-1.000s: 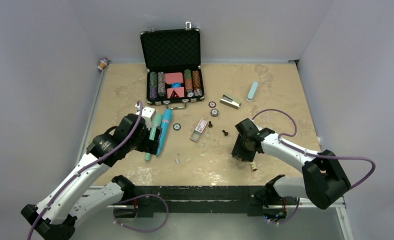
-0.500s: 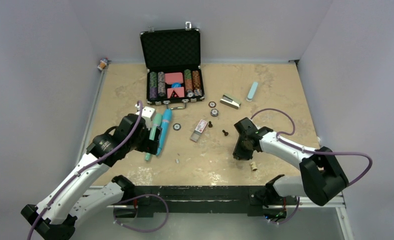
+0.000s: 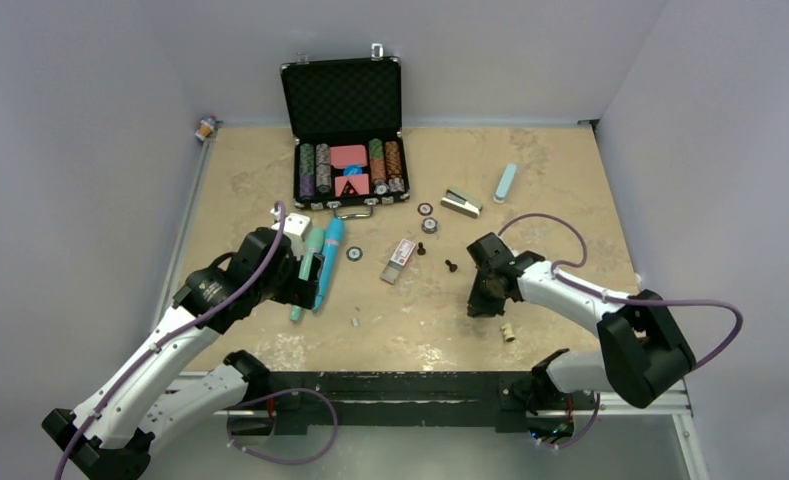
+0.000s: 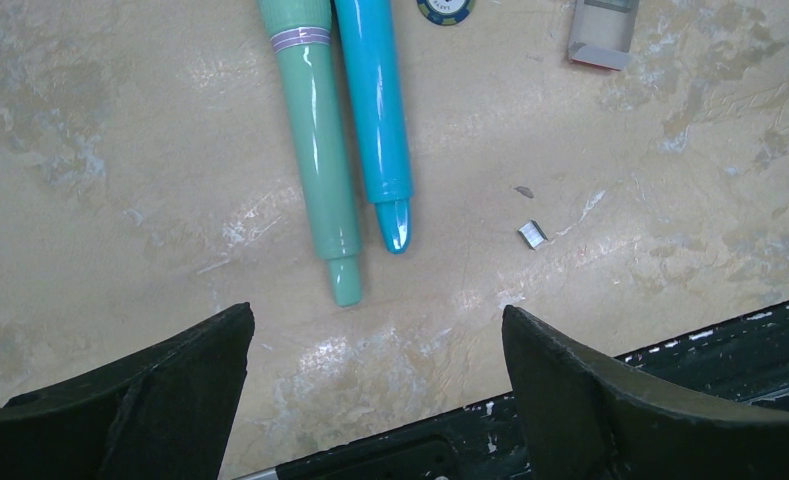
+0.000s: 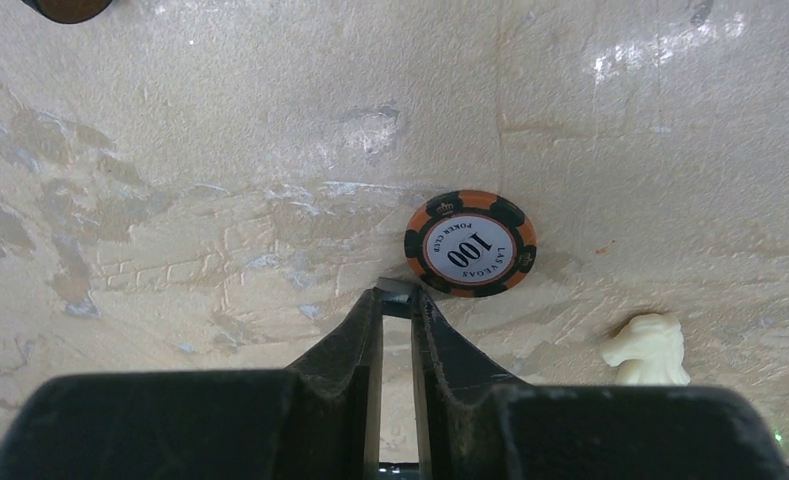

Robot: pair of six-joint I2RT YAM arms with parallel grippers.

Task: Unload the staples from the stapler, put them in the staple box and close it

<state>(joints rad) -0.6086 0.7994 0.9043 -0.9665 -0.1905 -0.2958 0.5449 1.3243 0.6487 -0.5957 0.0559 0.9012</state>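
Note:
The small silver stapler lies at the back right of the table, away from both arms. My right gripper points down at the table. In the right wrist view its jaws are nearly together, pinching a short silvery strip of staples between the tips, just below an orange poker chip. My left gripper hovers open over bare table near the front edge, with nothing between its fingers. Another small staple piece lies to its right.
A teal pen and a blue pen lie side by side ahead of the left gripper. An open black chip case stands at the back. A white chess knight, dark pawn, small card box and loose chips lie mid-table.
The right gripper's jaws have closed from about half open onto the staple strip, and the arm has shifted slightly toward the back left. The left arm has not moved.

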